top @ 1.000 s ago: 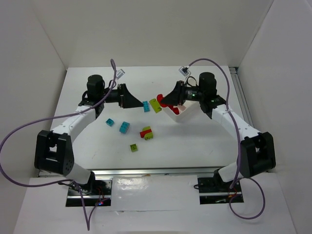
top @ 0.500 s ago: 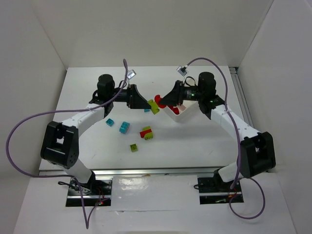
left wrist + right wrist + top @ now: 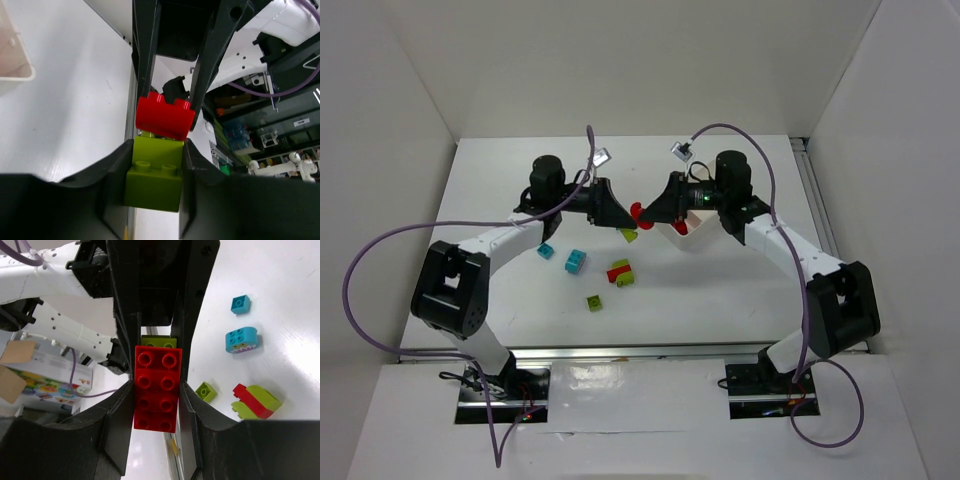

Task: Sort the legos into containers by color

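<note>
My left end effector [image 3: 154, 150] squeezed the green brick [image 3: 152, 185] between its fingers; my right end effector [image 3: 156, 385] squeezed the red brick [image 3: 156, 400]; the two bricks touched each other over the table [image 3: 720, 290], beside the white tray [image 3: 692, 238].

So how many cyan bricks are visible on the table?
2: a small cyan brick and a rounded cyan brick beside it, both lying loose. More may be hidden.

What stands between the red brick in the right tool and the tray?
No loose thing. The red brick butts against a green brick gripped by the left tool, and the right tool itself lies between the red brick and the tray.
</note>
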Controlling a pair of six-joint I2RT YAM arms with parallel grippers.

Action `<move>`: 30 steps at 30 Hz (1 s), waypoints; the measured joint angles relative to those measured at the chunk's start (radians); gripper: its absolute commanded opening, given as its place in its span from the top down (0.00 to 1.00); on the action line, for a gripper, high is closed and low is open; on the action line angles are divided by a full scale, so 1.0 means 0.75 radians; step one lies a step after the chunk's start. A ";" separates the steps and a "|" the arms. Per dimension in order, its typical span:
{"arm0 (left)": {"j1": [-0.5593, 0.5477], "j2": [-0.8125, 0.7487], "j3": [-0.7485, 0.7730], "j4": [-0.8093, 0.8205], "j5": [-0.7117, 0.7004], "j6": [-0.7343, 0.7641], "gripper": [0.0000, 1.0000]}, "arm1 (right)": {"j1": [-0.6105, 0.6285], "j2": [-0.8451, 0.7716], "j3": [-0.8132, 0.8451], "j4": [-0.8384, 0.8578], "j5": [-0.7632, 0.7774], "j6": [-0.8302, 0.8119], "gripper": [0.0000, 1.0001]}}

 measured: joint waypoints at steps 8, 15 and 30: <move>0.013 0.015 0.091 -0.251 -0.021 0.154 1.00 | -0.046 -0.016 0.000 -0.034 0.114 -0.014 0.80; 0.062 0.016 0.121 -0.500 -0.028 0.318 1.00 | -0.104 -0.051 0.033 -0.299 0.602 -0.123 0.80; 0.124 0.017 0.202 -0.748 -0.266 0.403 1.00 | 0.021 0.344 0.233 -0.616 1.398 -0.306 0.58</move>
